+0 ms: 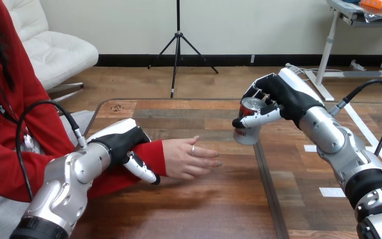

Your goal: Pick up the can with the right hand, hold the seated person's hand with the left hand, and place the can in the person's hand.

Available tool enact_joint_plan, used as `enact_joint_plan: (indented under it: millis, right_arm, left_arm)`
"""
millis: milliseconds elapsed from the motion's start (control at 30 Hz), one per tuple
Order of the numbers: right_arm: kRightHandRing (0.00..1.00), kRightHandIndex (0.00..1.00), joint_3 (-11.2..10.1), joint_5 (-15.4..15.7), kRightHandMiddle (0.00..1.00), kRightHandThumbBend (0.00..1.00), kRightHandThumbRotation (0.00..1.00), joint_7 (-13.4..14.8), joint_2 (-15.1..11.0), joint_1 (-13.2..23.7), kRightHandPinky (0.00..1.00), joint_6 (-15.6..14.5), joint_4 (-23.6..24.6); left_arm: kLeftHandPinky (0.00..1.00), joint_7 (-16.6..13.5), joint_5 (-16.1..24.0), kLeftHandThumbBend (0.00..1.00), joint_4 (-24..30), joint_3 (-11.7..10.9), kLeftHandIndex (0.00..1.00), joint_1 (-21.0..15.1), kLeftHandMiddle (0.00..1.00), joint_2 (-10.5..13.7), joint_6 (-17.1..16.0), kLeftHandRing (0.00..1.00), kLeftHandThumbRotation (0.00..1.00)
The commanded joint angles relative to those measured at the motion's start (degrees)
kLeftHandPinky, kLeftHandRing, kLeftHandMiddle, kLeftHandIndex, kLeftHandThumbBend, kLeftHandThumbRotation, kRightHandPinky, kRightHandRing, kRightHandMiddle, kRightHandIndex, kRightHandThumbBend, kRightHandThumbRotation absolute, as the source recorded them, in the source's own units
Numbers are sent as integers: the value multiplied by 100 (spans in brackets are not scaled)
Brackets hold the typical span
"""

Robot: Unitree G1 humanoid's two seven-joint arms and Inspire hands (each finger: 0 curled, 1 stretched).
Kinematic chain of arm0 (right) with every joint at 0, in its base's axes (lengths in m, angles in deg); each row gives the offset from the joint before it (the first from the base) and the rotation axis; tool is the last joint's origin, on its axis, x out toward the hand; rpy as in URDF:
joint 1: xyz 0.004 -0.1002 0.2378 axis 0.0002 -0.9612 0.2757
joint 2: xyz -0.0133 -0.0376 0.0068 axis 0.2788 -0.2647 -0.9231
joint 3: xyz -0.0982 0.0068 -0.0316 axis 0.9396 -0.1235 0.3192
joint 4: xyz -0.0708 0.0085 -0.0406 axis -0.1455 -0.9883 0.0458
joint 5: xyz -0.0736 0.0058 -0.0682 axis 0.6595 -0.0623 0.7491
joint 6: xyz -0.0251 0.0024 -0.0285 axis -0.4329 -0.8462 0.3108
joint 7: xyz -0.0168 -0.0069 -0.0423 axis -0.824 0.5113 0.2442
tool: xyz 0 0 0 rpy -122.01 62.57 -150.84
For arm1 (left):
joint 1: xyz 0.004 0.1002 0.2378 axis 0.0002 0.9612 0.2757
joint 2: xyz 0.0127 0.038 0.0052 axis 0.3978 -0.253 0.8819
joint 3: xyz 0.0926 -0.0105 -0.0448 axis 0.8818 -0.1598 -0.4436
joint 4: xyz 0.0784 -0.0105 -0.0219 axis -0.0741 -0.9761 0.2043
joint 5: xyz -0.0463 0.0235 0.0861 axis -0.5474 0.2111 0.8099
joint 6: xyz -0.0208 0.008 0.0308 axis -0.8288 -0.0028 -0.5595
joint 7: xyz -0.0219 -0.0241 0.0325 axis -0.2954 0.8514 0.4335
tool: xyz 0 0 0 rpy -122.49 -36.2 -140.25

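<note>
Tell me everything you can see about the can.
The can looks like metal, silvery at its lower body with a red band higher up and a shiny top rim. It is tilted, top leaning toward the camera, and seems held off the table. The right hand grips it, fingers curled behind and thumb across its front. The person's hand lies apart, lower left.

The left arm (62,191) and right arm (345,152) are silver, built of rounded segments, each with a black band near the view's bottom edge. The left hand (122,142) is black with a smooth white shell on its back. The right hand (284,95) matches it, black and white-shelled, with slim black-and-white fingers (258,118).
</note>
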Motion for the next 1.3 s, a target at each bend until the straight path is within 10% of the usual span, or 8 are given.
enact_joint_plan:
  millis: [0,1267]
  right_arm:
    - [34,45,27,39,40,66,0,200,-34,2324,29,85,814]
    - [34,46,-2,-9,40,66,0,200,229,2279,30,96,793]
  left_arm:
    - [15,-830,-451,61,1134,-463,32,-2498,31,-593,-889,22,0]
    - [12,-945,-566,61,1051,-662,31,-2945,26,-581,-1018,19,0]
